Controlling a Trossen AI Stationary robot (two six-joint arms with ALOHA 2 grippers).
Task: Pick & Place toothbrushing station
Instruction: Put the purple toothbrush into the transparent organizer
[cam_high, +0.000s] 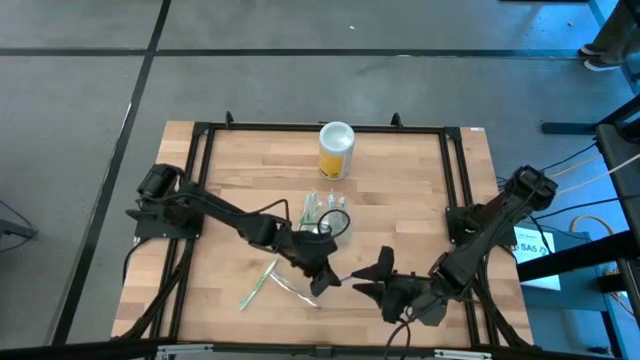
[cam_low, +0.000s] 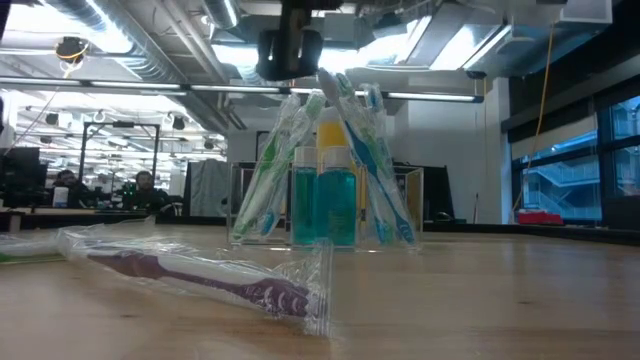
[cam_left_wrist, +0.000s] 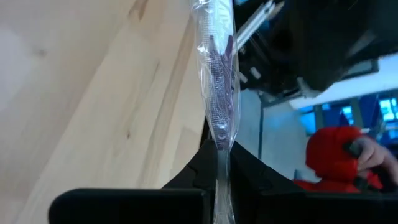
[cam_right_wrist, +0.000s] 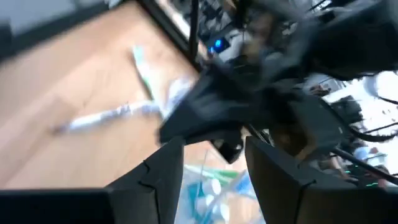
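The toothbrushing station (cam_high: 325, 213) is a clear container near the table's middle, its wall (cam_low: 405, 185) barely showing. It stands on its base and holds upright toothbrushes and teal bottles. My left gripper (cam_high: 322, 278) hangs near the front, between the station and the near edge. It is shut on a wrapped toothbrush (cam_left_wrist: 219, 87) with purple bristles. My right gripper (cam_high: 372, 275) stands open just to its right, with nothing between its fingers (cam_right_wrist: 163, 174). It faces the left gripper. My left gripper pinches the wrapped toothbrush between its two fingers on the neck just below the bristle head (cam_left_wrist: 221, 152), through the clear wrapper. The fingers slant down from the table's left. The toothbrush sticks straight out past the fingertips, head foremost, lifted clear of the table.
A yellow canister (cam_high: 336, 150) with a white lid stands behind the station. A wrapped purple toothbrush (cam_low: 200, 275) and a green one (cam_high: 258, 288) lie flat on the wood at front left. A black frame (cam_high: 300, 128) rims the table. People sit in the room beyond.
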